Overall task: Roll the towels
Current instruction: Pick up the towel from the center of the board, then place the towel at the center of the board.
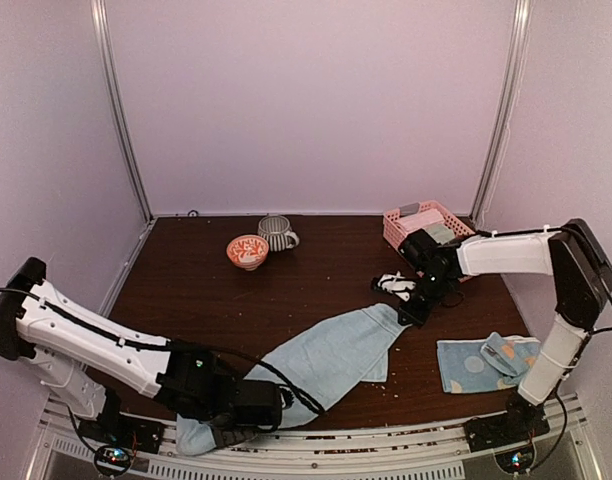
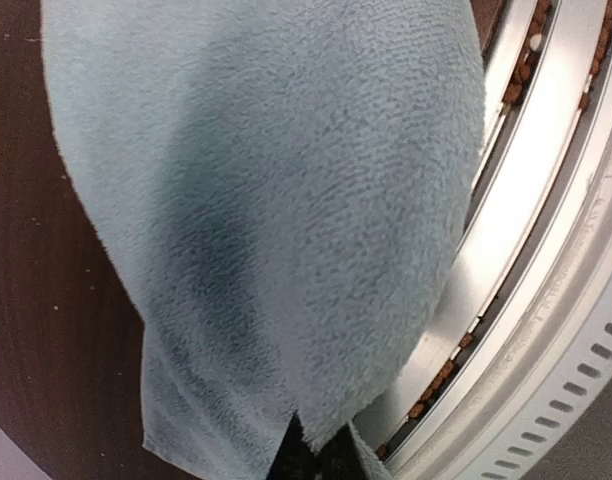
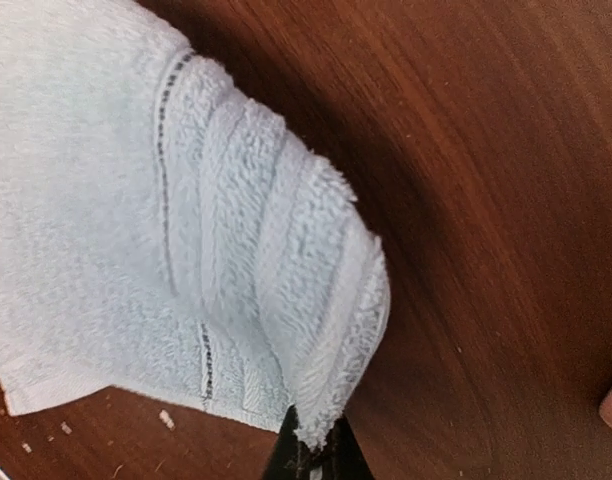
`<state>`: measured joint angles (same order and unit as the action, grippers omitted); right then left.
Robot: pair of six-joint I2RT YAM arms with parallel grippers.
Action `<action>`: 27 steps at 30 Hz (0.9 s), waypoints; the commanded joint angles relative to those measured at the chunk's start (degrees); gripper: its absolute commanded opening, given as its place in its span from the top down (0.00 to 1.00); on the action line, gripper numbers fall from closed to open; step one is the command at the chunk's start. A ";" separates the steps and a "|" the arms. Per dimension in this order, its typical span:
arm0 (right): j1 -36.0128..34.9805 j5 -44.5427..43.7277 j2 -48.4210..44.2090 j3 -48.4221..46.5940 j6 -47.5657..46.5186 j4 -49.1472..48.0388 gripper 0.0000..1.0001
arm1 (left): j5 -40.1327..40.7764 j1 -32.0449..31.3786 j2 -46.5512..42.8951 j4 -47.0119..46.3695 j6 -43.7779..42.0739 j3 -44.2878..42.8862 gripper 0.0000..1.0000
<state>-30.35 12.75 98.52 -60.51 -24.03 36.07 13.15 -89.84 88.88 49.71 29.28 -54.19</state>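
Brown table (image 1: 316,285); bowl (image 1: 247,251), mug (image 1: 277,233), basket (image 1: 390,222) behind blue towel (image 1: 331,355); dotted towel (image 1: 466,365) right.

Lab-style robot test cell: blank white panel walls (image 1: 306,100), aluminium corner posts (image 1: 121,110), slotted metal rail (image 1: 386,462) fronting dark worktop (image 1: 316,280).

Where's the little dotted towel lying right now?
In the top view, the dotted towel lies at the near right, beside the right arm, right of the plain blue towel.

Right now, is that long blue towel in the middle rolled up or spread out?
Spread out, not rolled: the blue towel is stretched lengthwise, left gripper pinching its near end, right gripper its far end.
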 commanded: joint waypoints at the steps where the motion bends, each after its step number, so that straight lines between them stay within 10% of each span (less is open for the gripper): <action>1: 0.36 0.12 -13.42 -0.50 1.81 5.62 1.00 | 6.40 0.19 -7.86 3.64 2.09 -3.12 1.00; 17: 1.52 14.83 -34.80 -5.28 -4.25 20.88 1.00 | 7.05 3.32 -28.69 -6.03 -1.01 -9.39 1.00; 23: 1.70 8.76 -16.79 -13.02 1.53 13.31 1.00 | -18.76 43.22 -26.69 -22.67 -12.84 2.79 1.00; 27: 2.16 4.98 3.68 -25.98 6.05 16.31 1.00 | -24.51 56.10 -13.46 -27.79 -15.35 1.94 1.00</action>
<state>-28.88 22.87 87.88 -77.84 -23.35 52.53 0.51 -41.63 65.69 31.20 19.86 -52.47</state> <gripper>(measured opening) 0.013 0.007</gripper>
